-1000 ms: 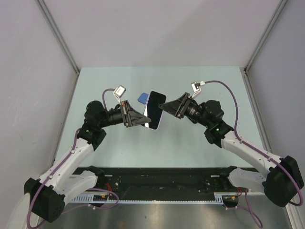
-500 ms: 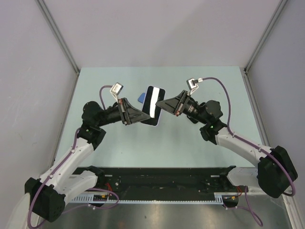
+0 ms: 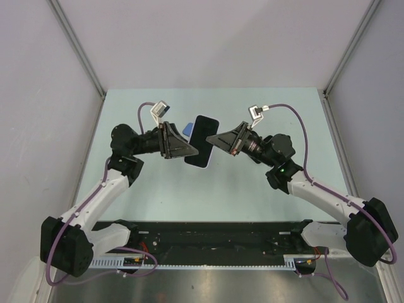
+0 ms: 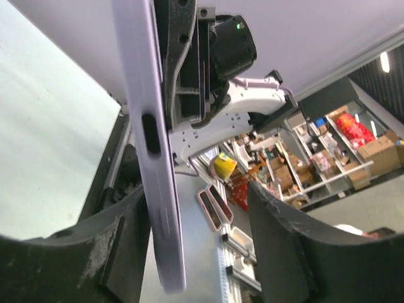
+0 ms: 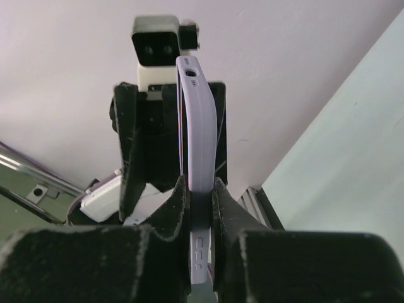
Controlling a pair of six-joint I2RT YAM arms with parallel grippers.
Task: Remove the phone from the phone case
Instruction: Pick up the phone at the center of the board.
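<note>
The phone, black screen up, sits in its lilac phone case and hangs in the air above the table between both arms. My right gripper is shut on the case's right edge, and in the right wrist view the two pads pinch the lilac rim. My left gripper is open at the case's left edge. In the left wrist view the case stands close by the left finger, with a wide gap to the other finger.
A small blue object lies on the pale green table just behind the phone. Grey walls with metal corner posts close in the table at the left, right and back. The black base rail runs along the near edge.
My left gripper has opened and let go of the case, and its wrist has risen a little. The right gripper closed on the case's right edge and holds it; the screen now faces more upward.
</note>
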